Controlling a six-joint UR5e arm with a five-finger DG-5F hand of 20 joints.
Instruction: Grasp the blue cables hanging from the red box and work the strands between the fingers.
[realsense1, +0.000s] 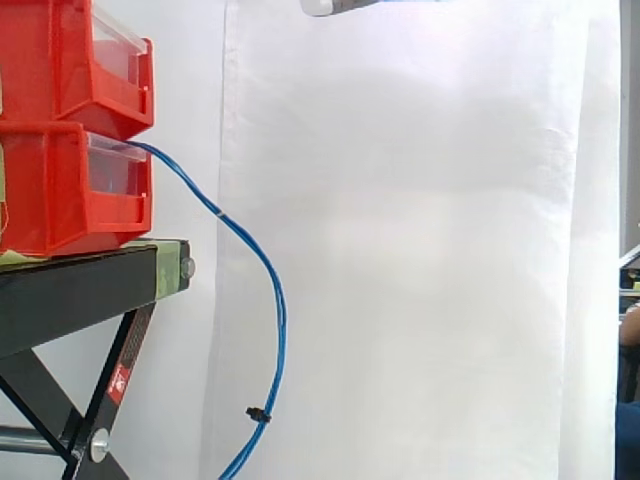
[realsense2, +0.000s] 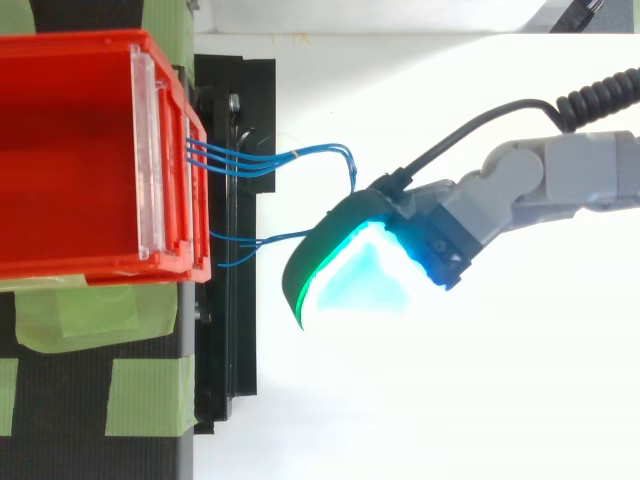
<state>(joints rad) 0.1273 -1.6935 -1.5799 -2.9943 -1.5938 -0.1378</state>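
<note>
Several thin blue cables (realsense2: 265, 160) come out of the front of the lower red bin (realsense1: 75, 185). In the side view the blue cables (realsense1: 262, 262) arc out to the right and hang down past the stand, bound near the bottom by a small black tie (realsense1: 258, 412). My hand (realsense2: 500, 195) reaches in from the right, far above the strands, and its glowing cyan fingertip pad (realsense2: 360, 270) lies over their outer ends in the top view. In the side view the hand (realsense1: 335, 6) just shows at the top edge. The finger I see is stretched out and holds nothing.
Two red bins are stacked, the upper red bin (realsense1: 80, 60) on the lower, on a black stand (realsense1: 80, 290) with green tape patches (realsense2: 150, 395). A white curtain (realsense1: 420, 250) hangs behind the cables. Right of the cables the space is open.
</note>
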